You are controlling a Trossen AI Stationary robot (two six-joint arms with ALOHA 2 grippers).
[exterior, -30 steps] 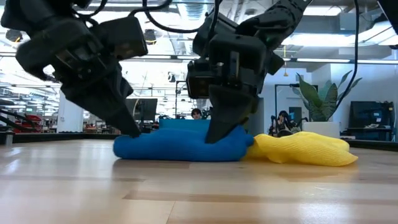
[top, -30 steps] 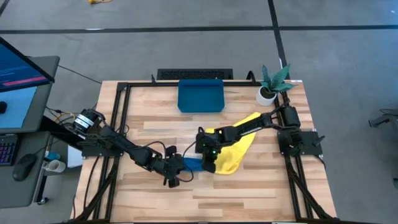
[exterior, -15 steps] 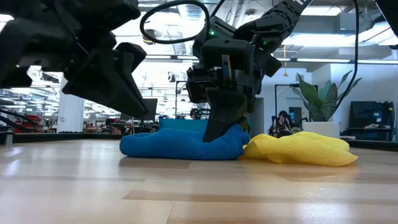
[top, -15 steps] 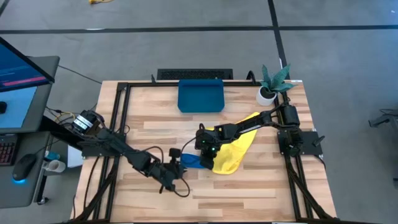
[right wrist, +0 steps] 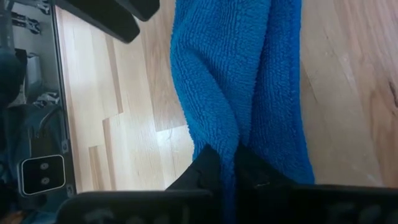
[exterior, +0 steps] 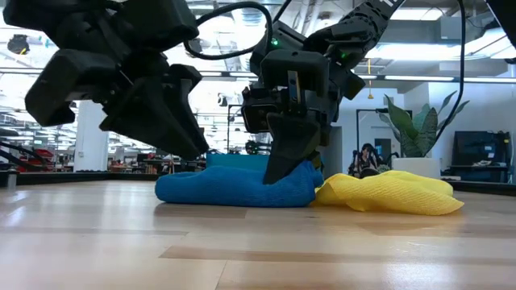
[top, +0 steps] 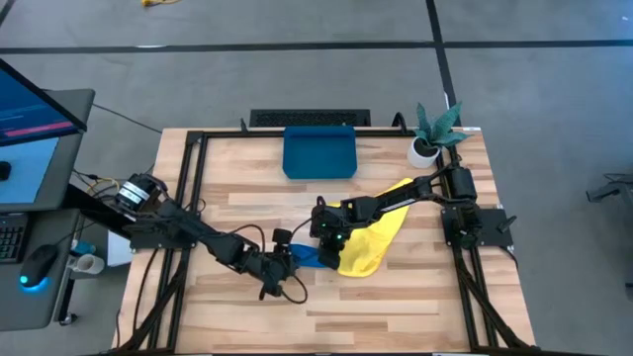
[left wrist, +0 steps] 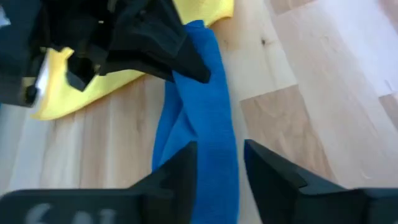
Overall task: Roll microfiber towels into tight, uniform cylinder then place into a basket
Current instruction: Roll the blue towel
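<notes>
basket (top: 318,153): far edge of table (top: 415,307), about mid-width
plant pot (top: 423,150): far right corner, right of basket
towels: mid-table, touching; one (top: 306,259) left, other (top: 373,235) right, reaching toward plant pot
right gripper (top: 329,259): on left towel's right end
left gripper (top: 281,269): at its left end
monitor (top: 30,133): off the table's left edge

Wooden table (top: 396,287), blue towel (exterior: 234,187), yellow towel (top: 371,242), basket (top: 318,152), plant pot (top: 423,151)

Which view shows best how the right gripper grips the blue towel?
Right wrist view: the right gripper pinches a fold of the blue towel. Low view shows it side-on; high view hides most of it; left wrist view shows it partly.
</notes>
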